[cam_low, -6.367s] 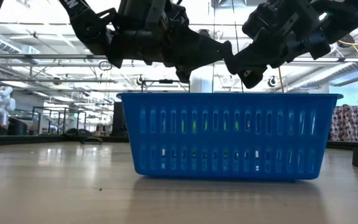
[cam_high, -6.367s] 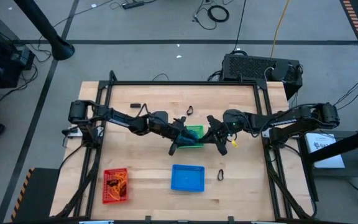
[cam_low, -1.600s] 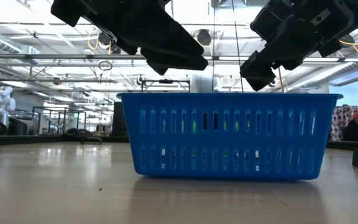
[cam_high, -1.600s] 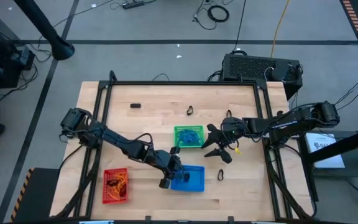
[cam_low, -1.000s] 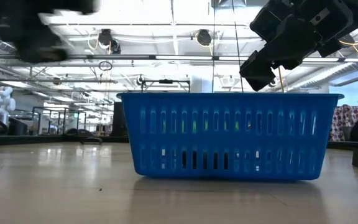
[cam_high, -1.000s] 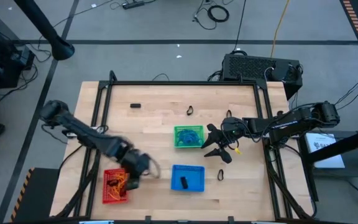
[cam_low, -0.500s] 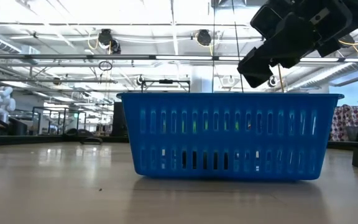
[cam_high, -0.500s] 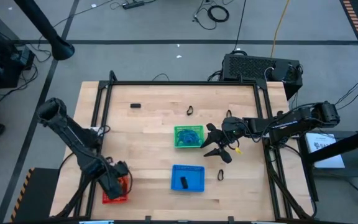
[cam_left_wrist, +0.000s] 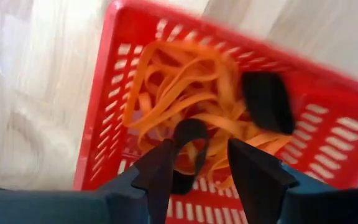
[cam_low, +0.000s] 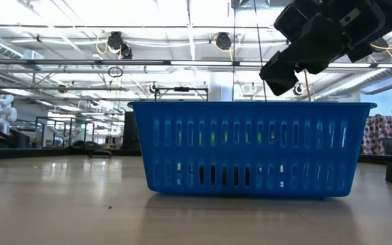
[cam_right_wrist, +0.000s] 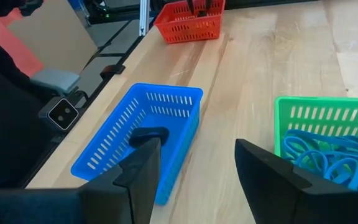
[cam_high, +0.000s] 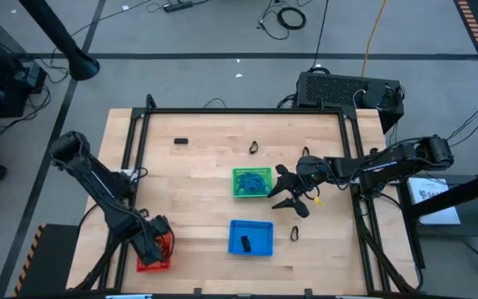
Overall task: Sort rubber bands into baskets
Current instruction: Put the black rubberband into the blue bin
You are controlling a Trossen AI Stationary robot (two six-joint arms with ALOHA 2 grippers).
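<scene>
My left hand (cam_left_wrist: pixel 194 163) hovers over the red basket (cam_left_wrist: pixel 135 37), fingers parted and holding nothing; the orange rubber bands (cam_left_wrist: pixel 185 93) lie just below its tips. My right hand (cam_high: pixel 285 193) waits, spread wide and empty, beside the green basket (cam_high: pixel 251 193).

The high camera is looking straight down on the whole table (cam_high: pixel 197 174). The low one is sitting at tabletop height, close against the blue basket (cam_low: pixel 250 146). The left wrist camera is hovering tight over the red basket (cam_left_wrist: pixel 328 130); the right wrist camera is also taking in both.
</scene>
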